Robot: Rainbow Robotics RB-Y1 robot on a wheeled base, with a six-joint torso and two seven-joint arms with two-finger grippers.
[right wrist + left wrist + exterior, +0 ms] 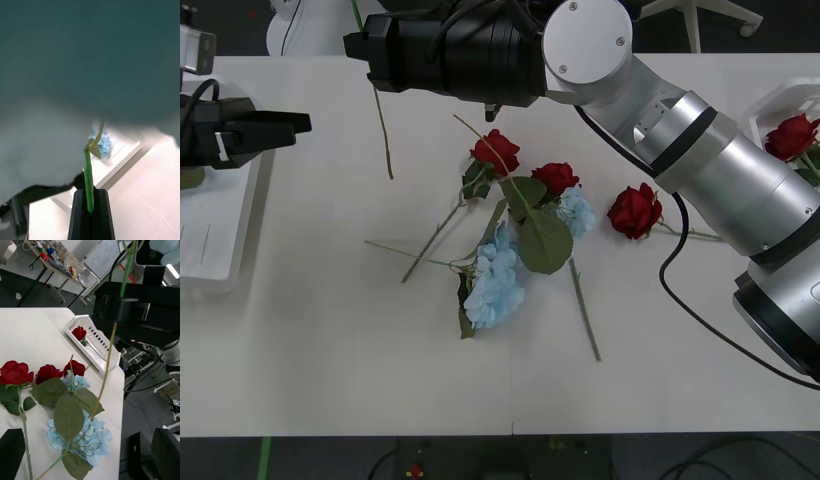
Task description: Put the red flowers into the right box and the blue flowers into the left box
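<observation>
Black fingers: the right gripper [90, 210] is clamped narrow on a green stem [382, 125], raised over the table's far-left part.
Held flower: the stem hangs below the gripper; its bloom cannot be seen clearly.
Left gripper [285, 124]: to the right gripper's left, over the left box [220, 250], spread apart with nothing between.
Blue flowers [495, 280]: on the table [330, 350] below the right gripper, tangled with red flowers [496, 150].
Right box [95, 345]: far off, one red rose inside.
</observation>
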